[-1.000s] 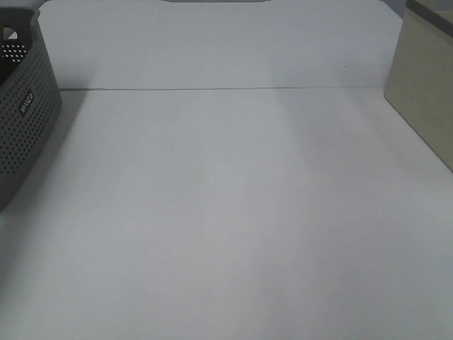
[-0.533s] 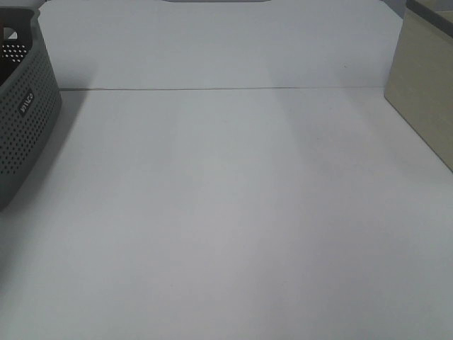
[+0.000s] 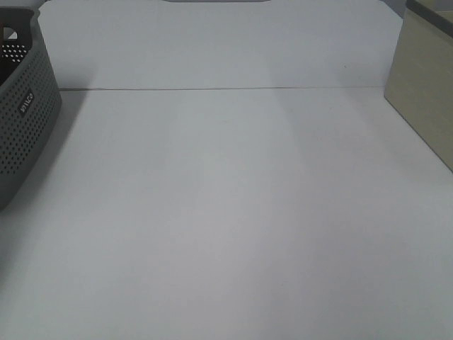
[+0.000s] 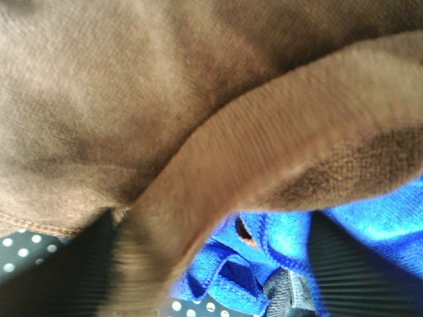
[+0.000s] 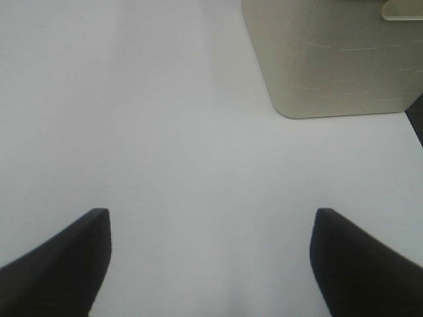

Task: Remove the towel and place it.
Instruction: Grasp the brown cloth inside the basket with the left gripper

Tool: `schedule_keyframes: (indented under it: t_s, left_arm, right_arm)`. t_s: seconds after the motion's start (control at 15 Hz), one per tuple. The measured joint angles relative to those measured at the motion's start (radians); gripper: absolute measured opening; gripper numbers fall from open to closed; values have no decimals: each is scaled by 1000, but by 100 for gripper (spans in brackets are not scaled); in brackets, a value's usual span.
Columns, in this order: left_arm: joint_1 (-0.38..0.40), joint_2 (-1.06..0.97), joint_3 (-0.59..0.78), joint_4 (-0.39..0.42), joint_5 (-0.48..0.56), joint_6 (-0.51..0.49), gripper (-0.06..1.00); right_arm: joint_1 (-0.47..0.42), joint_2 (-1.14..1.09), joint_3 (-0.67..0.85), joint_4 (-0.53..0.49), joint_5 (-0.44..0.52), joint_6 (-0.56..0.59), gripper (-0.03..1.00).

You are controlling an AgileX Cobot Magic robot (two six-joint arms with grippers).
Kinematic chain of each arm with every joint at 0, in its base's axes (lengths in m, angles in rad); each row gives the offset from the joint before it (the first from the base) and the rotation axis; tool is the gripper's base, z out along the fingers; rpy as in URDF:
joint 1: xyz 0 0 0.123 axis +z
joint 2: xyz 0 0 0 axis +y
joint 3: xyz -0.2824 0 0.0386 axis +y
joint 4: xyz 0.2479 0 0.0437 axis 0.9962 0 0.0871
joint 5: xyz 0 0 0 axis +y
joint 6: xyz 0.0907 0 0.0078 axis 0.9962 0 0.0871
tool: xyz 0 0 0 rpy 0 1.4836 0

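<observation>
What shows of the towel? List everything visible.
The towel appears only in the left wrist view, filling most of it: brown, fuzzy terry-like cloth, crumpled rather than flat. A thick, blurred fold arcs across in front. A stitched hem runs along one edge. The towel overlaps blue cloth, with a dark white-dotted surface at its hem. No tag shows.

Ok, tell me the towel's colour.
Towel is brown; clearest in left wrist view.
</observation>
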Motion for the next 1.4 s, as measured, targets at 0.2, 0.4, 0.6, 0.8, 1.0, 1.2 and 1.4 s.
schedule_keyframes:
  t_s: [0.2,0.4,0.6,0.8,1.0,1.2,1.4]
  left_arm:
    - [0,0,0,1,-34,-43,15]
    - [0,0,0,1,-34,-65,4]
    - [0,0,0,2,-19,-82,4]
    - [0,-32,-29,2,75,-86,0]
    - [0,-111,-54,-12,105,-141,0]
    - [-5,-222,-64,-49,107,-229,0]
    - [-32,-325,-64,-79,110,-268,0]
  right_arm:
    - [0,0,0,0,0,0,79]
    - [0,0,0,0,0,0,79]
    - [0,0,0,0,0,0,79]
    - [0,0,0,0,0,0,79]
    - [0,0,0,0,0,0,79]
    - [0,0,0,0,0,0,79]
    - [0,0,0,0,0,0,79]
